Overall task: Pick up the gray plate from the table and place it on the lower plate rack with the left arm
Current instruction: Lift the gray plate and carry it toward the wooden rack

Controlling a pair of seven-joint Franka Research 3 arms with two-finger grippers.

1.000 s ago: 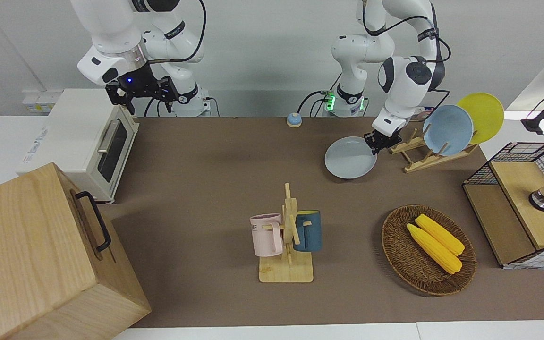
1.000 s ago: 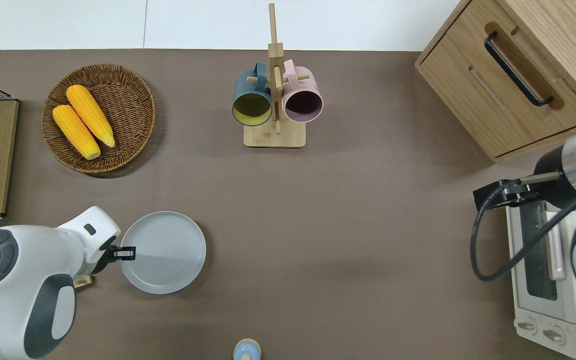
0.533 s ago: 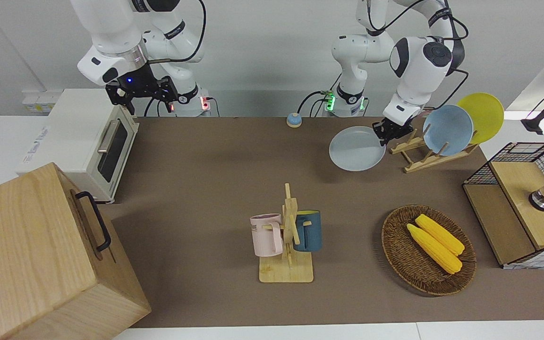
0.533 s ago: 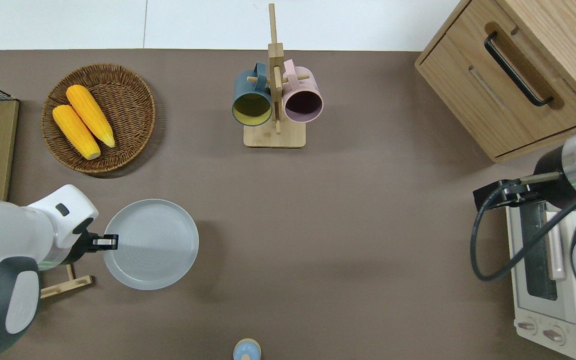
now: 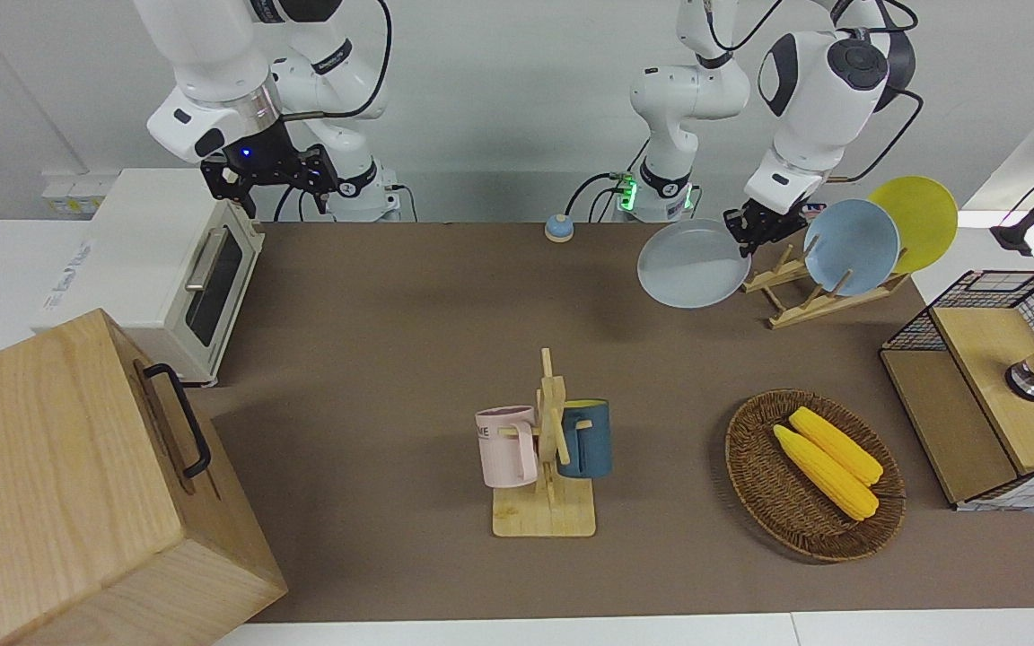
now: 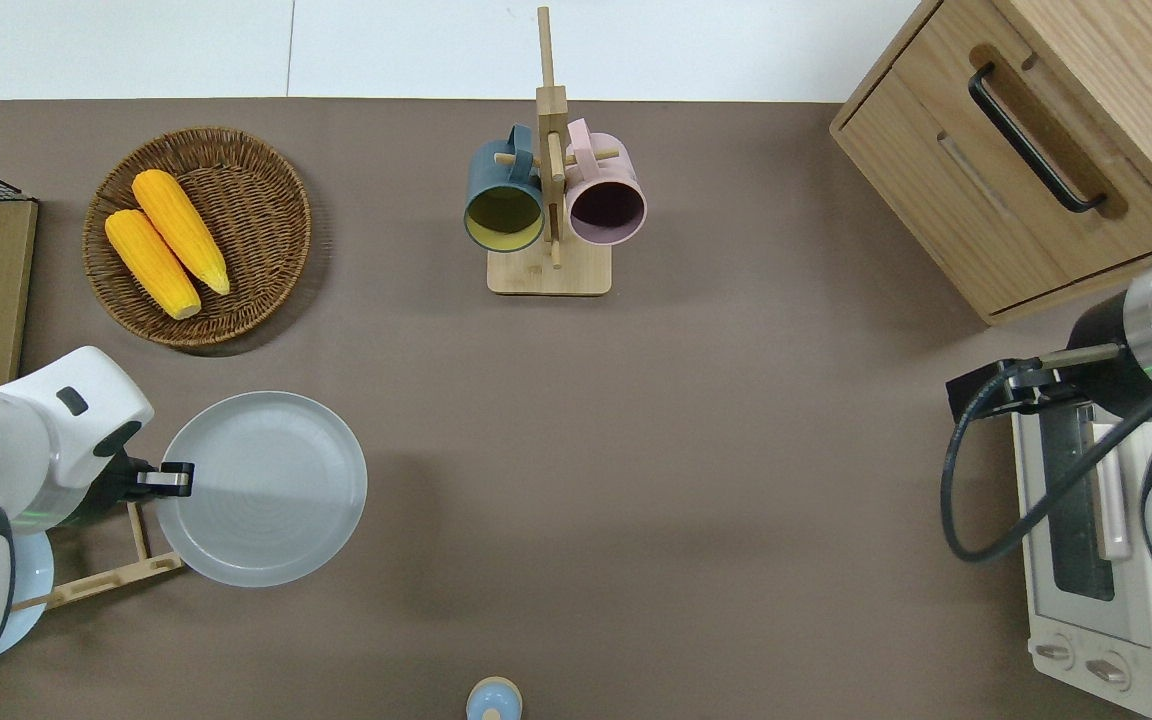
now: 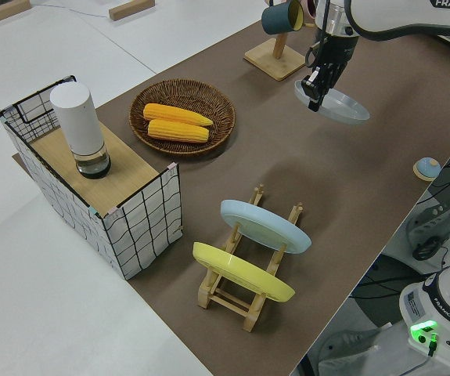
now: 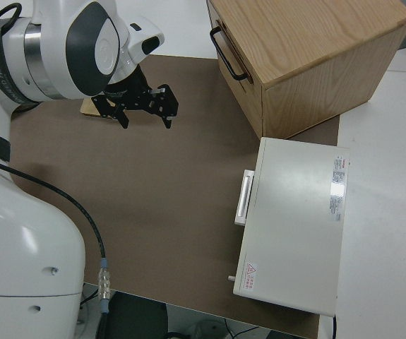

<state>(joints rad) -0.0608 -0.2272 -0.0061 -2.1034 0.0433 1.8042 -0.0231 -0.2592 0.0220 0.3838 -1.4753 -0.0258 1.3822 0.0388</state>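
Note:
My left gripper (image 5: 744, 235) is shut on the rim of the gray plate (image 5: 692, 265) and holds it roughly level in the air. In the overhead view the left gripper (image 6: 176, 480) and gray plate (image 6: 266, 490) are over the table (image 6: 636, 450). The plate's edge overlaps the end of the lower plate rack (image 6: 106, 578). The rack (image 5: 818, 301) holds a sky-blue plate (image 5: 851, 247) and a yellow plate (image 5: 916, 220), both tilted on its pegs. The left side view shows the gray plate (image 7: 338, 106) well above the table and apart from the rack (image 7: 223, 296). My right arm is parked, its gripper (image 8: 146, 113) open.
A mug stand (image 5: 548, 449) with a pink and a blue mug stands mid-table. A wicker basket (image 5: 755, 467) holds two corn cobs. A wire-sided shelf (image 5: 993, 386), a toaster oven (image 5: 167, 269), a wooden cabinet (image 5: 77, 484) and a small blue bell (image 5: 558, 228) are around.
My left gripper has lifted the gray plate off the table and carried it toward the plate rack at the left arm's end. The right arm has not moved.

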